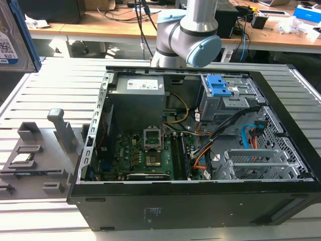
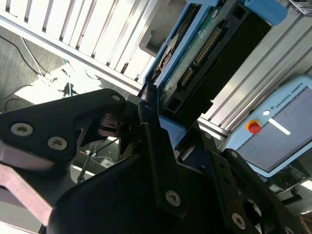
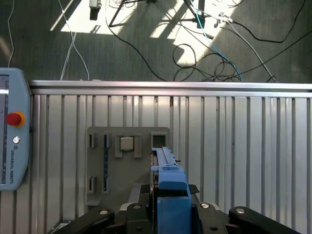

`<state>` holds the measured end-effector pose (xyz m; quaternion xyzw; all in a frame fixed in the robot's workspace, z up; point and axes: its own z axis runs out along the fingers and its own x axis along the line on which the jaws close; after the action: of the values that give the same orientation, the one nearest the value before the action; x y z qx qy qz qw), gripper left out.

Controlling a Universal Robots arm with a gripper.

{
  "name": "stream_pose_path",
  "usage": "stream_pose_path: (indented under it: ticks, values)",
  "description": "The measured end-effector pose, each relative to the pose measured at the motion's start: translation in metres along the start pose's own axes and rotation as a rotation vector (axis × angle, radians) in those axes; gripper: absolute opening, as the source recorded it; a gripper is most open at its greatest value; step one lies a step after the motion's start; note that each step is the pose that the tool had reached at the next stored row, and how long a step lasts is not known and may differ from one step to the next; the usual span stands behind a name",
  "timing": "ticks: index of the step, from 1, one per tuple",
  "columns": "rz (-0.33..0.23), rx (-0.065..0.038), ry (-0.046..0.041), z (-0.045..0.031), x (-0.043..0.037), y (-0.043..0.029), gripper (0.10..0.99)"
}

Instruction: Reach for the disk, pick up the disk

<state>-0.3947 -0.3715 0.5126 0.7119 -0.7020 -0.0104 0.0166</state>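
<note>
The gripper is clamped tight on the disk, held on edge at the exterior view's far left above the slatted table; a square, steady grip on its blue frame should guard against slipping.

tabletop: the slatted aluminium tabletop carries the case and the plate.
case: the open black metal computer case lies across the tabletop's middle and reaches toward the edge at the exterior view's right.
plate: the flat grey slotted fixture plate lies just beside the case, toward the edge at the exterior view's left.
chip: the small square silver chip sits in a pocket of the plate.
inside the case: the boxy metal power supply sits in the far corner at the exterior view's left. The green motherboard lies on the floor before it. The grey metal drive cage sits in the far corner at the exterior view's right.
arm: the jointed metal robot arm stands behind the case's far wall.
disk: the flat silver disk in a blue plastic frame stands on edge between the fingers of the black metal gripper, above the plate.
</note>
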Motion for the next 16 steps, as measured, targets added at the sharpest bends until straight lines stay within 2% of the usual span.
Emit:
stream_pose_path:
  ticks: [8, 9, 11, 12, 16]
  values:
    - [0.0, 0.0, 0.0001, -0.0002, -0.0001, -0.0017, 0.369]
    - [0.0, 0.0, 0.0, -0.0003, -0.0003, -0.0045, 0.369]
    - [0.0, 0.0, 0.0, -0.001, -0.0005, -0.0222, 0.369]
    - [0.0, 0.0, 0.0, -0.0012, -0.0005, -0.0278, 0.369]
    - [0.0, 0.0, 0.0001, -0.0018, -0.0003, -0.0422, 0.369]
